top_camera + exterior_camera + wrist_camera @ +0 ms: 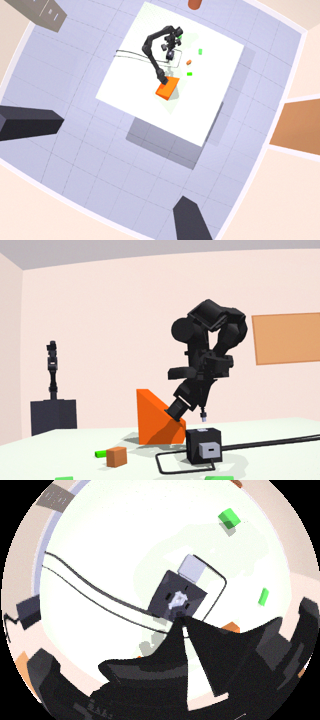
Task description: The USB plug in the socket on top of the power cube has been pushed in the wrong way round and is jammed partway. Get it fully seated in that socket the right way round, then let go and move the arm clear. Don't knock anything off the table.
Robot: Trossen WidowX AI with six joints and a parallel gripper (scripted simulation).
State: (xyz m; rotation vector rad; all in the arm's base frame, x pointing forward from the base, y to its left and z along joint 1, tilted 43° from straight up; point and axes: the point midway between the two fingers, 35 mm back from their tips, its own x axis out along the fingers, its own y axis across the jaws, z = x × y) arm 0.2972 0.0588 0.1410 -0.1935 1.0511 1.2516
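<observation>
The black power cube (169, 57) (192, 446) (162, 592) stands upright on the table. The socket (202, 430) on its top face is empty. My gripper (202, 407) (182, 620) points down above the cube, shut on the USB plug (203, 415). The plug has a dark body and a silver tip pointing down. In the exterior view a gap shows between the tip and the socket. In the wrist view the plug overlaps the cube's top near the silver socket area (177, 599). Which way round the plug is turned cannot be told.
A grey block (209, 450) (191, 568) sits on the cube's side; a black cable (188, 472) loops beside it. An orange block (188, 62) (116, 457) and green blocks (200, 51) (189, 73) (179, 36) lie around. The arm's base stands on an orange wedge (168, 90) (152, 420).
</observation>
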